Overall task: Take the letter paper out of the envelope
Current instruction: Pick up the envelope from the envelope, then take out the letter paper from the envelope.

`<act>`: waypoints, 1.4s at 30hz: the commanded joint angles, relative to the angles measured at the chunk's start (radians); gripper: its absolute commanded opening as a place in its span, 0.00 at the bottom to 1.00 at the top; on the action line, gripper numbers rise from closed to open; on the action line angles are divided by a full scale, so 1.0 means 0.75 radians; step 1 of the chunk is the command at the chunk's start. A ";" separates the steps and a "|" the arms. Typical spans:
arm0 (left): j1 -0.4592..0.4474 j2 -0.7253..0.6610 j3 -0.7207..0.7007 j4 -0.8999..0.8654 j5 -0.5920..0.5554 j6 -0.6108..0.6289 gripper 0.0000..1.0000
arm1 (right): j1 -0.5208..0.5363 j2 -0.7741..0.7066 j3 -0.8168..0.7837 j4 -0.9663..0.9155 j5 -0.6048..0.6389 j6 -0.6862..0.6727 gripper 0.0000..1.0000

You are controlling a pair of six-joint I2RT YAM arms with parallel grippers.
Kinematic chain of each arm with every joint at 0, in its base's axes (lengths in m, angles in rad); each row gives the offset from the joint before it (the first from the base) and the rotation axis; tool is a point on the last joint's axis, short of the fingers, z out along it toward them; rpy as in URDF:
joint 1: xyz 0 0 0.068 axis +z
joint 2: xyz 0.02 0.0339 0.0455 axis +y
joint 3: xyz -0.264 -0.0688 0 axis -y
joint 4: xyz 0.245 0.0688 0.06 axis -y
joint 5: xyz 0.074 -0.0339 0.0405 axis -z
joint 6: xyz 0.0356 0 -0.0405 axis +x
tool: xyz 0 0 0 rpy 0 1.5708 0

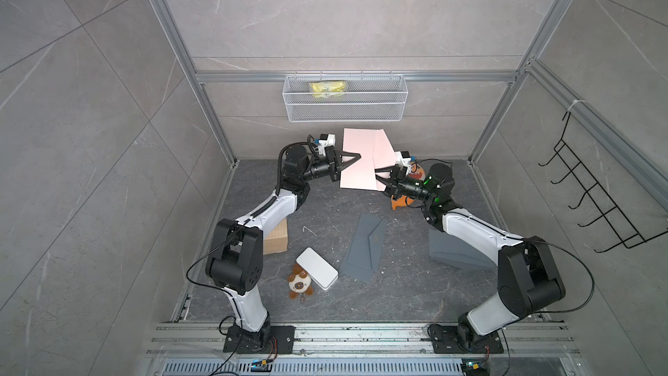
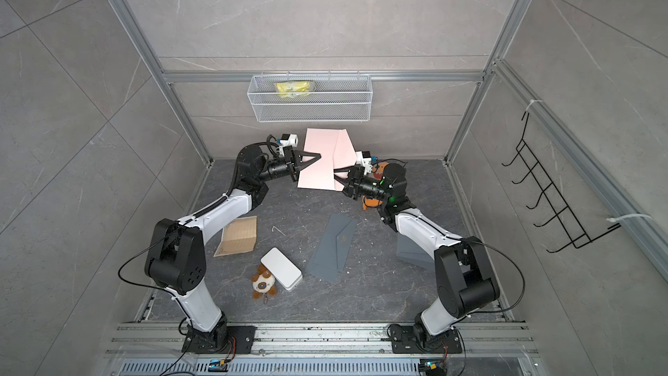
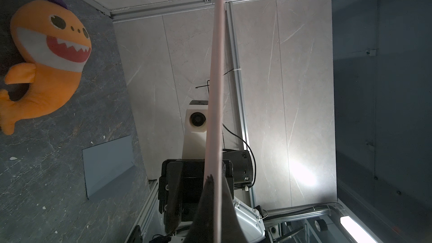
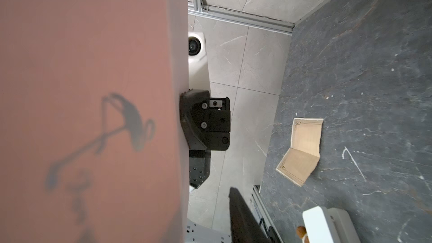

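Your left pincer (image 1: 358, 157) clamps the pink envelope (image 1: 358, 139), aloft mid-frame; right pincer (image 1: 376, 172) apart at its flap side. The letter paper, unseen, is likely inside: pinch it, then pull.

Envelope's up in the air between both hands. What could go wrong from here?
1. The right hand looks open around the envelope edge. The letter is not visible; clamping both together and pulling against the left hand could tear paper.
2. Only the left hand pinches the envelope, at one edge in mid-air; a hard tug could slip it free and drop it.
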 commanded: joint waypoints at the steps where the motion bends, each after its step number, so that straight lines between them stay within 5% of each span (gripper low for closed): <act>1: -0.007 0.017 0.067 0.060 -0.001 0.022 0.00 | 0.015 -0.039 -0.027 0.080 0.019 0.052 0.33; 5: -0.004 0.022 0.072 0.053 -0.002 0.029 0.00 | 0.024 -0.055 -0.033 0.063 0.023 0.052 0.28; 9: -0.006 0.029 0.076 0.033 0.000 0.037 0.00 | 0.038 -0.064 -0.024 -0.006 0.032 0.015 0.00; 10: -0.005 0.029 0.075 0.019 0.003 0.043 0.00 | 0.038 -0.078 -0.018 -0.061 0.038 -0.023 0.00; 15: -0.002 -0.003 0.075 -0.180 -0.005 0.169 0.39 | 0.039 -0.190 0.067 -0.636 0.153 -0.419 0.00; 20: 0.020 -0.111 0.110 -0.751 -0.169 0.531 0.55 | 0.048 -0.274 0.234 -1.253 0.482 -0.881 0.00; 25: 0.013 -0.176 0.226 -1.193 -0.372 0.800 0.53 | 0.113 -0.272 0.401 -1.568 0.837 -1.175 0.00; 34: -0.112 -0.154 0.394 -1.202 -0.432 0.760 0.29 | 0.285 -0.249 0.473 -1.645 1.284 -1.414 0.00; 42: -0.195 -0.078 0.520 -1.175 -0.426 0.715 0.17 | 0.369 -0.204 0.501 -1.651 1.370 -1.468 0.00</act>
